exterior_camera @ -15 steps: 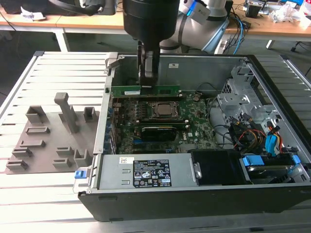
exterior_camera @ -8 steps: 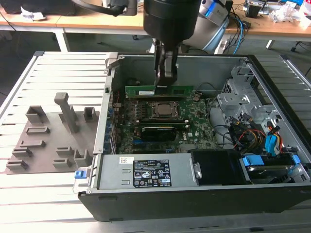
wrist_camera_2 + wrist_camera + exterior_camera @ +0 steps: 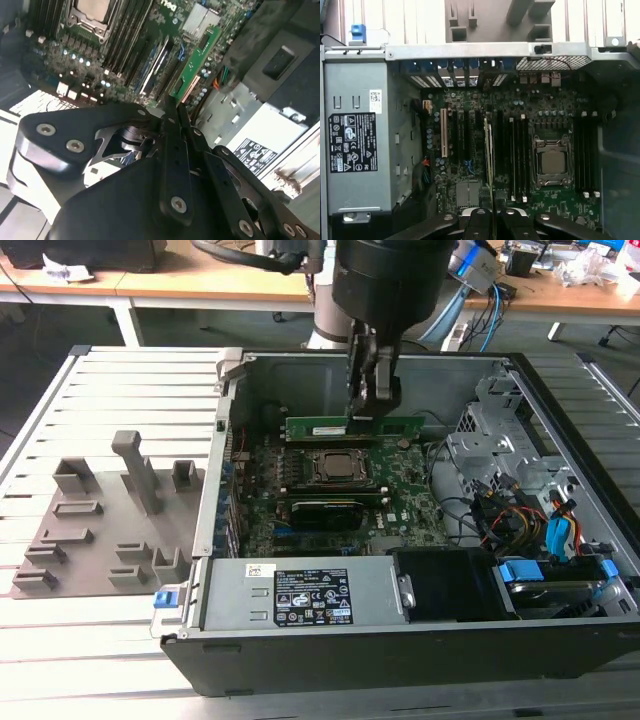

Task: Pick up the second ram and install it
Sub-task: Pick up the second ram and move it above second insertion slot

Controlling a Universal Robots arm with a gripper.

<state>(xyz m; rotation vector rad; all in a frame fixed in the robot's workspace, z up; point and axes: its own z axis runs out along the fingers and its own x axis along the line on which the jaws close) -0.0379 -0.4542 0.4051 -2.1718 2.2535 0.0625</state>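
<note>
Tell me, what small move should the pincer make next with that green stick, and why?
Probably move it gently sideways, toward the processor socket, to line it up over its slot. The pincer is shut on the second ram, which hangs level above the motherboard, lengthwise along the memory slots beside the processor socket, not yet seated.

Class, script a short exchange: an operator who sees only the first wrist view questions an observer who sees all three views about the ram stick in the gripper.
Operator: I see the second ram edge-on only. Is it level?
Observer: Yes. In the exterior view it lies level, running from that view's left to its right.
Operator: Where is it gripped?
Observer: In the exterior view the gripper is shut on it near its middle.
</note>
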